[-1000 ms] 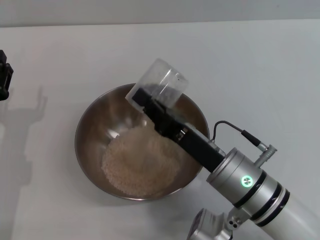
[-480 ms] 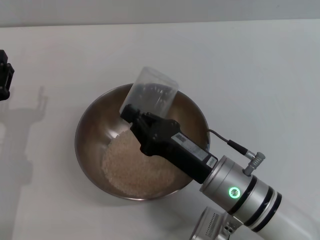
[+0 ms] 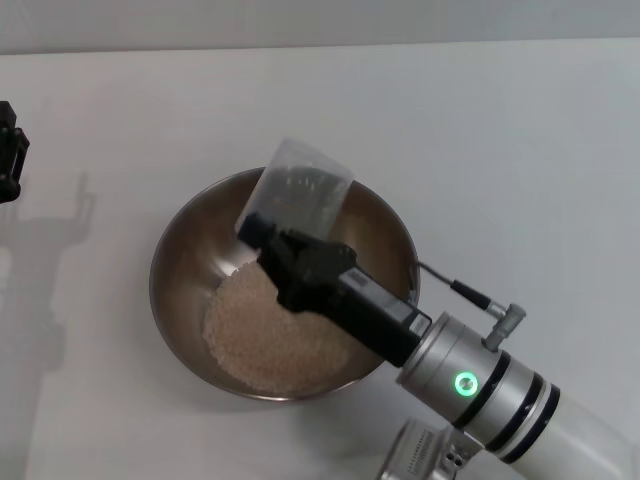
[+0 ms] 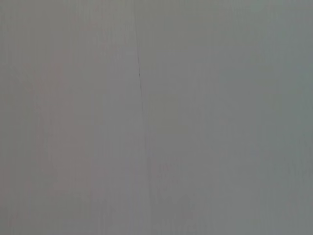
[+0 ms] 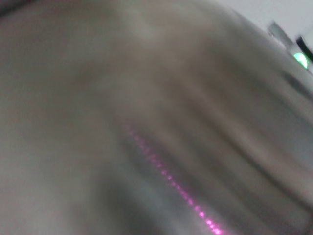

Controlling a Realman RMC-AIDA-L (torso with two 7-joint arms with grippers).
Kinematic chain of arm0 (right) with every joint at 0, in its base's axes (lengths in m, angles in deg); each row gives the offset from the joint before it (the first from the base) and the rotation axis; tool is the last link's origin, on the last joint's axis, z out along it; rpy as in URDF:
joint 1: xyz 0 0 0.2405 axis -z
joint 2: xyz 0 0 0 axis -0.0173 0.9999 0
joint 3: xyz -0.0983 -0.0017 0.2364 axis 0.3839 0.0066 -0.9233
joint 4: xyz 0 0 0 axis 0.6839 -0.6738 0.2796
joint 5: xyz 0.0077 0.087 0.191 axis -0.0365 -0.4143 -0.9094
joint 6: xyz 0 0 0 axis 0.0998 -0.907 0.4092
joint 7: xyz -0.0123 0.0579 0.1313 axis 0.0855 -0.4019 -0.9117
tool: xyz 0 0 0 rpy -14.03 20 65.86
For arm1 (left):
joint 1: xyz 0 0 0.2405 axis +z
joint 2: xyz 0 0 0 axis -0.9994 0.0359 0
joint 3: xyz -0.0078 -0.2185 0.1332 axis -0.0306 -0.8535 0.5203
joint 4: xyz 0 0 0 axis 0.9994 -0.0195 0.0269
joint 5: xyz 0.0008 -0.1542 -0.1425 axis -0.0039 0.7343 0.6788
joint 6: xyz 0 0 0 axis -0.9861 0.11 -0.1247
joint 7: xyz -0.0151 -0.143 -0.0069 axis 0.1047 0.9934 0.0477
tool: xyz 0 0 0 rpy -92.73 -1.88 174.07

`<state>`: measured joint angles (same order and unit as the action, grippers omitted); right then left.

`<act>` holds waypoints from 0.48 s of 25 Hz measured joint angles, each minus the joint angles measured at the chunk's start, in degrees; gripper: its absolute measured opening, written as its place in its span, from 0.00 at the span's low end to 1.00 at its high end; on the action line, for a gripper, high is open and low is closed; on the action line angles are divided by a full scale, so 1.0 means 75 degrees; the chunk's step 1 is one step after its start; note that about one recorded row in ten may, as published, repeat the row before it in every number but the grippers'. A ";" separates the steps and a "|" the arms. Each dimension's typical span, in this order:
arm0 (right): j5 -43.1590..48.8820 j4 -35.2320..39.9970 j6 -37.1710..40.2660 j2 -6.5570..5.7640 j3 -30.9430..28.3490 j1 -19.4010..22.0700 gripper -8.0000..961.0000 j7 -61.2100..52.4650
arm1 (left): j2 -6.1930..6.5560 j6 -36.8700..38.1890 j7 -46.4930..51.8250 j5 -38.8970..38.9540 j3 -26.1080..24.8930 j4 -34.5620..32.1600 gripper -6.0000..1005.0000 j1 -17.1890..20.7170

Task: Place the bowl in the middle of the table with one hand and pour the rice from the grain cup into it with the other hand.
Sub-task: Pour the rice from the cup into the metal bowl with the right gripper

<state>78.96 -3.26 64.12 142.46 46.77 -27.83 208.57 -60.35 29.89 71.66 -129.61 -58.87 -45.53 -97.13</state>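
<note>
The steel bowl (image 3: 180,270) sits on the white table (image 3: 500,130) near its middle. A pale heap of rice (image 3: 270,335) lies in its bottom. My right gripper (image 3: 270,225) is shut on the clear grain cup (image 3: 300,185) and holds it tipped over the bowl's far side; no rice shows in the cup. The right wrist view is a blur of the bowl's inside (image 5: 146,122). My left gripper (image 3: 8,150) is parked at the far left edge of the table, only partly in view.
The left wrist view shows only a plain grey surface. The right arm's silver wrist (image 3: 480,390) with a green light and a cable reaches in from the lower right over the bowl's rim.
The right wrist has rolled, turning the cup further over above the bowl and shifting it slightly left. The bowl, the rice heap and the left arm have not moved.
</note>
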 joint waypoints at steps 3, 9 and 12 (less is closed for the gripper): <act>0.0010 -0.0226 0.0174 0.0000 -0.0331 0.0109 0.09 -0.1182 | -0.0001 0.0000 0.0004 -0.0001 0.0004 0.0022 0.73 0.0025; 0.0000 -0.0497 0.0839 0.0000 -0.0782 0.0356 0.10 -0.3785 | 0.0000 0.0000 0.0008 0.0000 0.0014 0.0030 0.73 0.0030; -0.0007 -0.0541 0.1116 0.0000 -0.1049 0.0512 0.10 -0.5190 | 0.0000 0.0000 0.0009 0.0000 0.0016 0.0031 0.73 0.0028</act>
<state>78.91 -7.32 72.49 142.46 38.90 -23.99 169.65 -60.35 29.89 71.73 -129.60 -58.75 -45.30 -96.92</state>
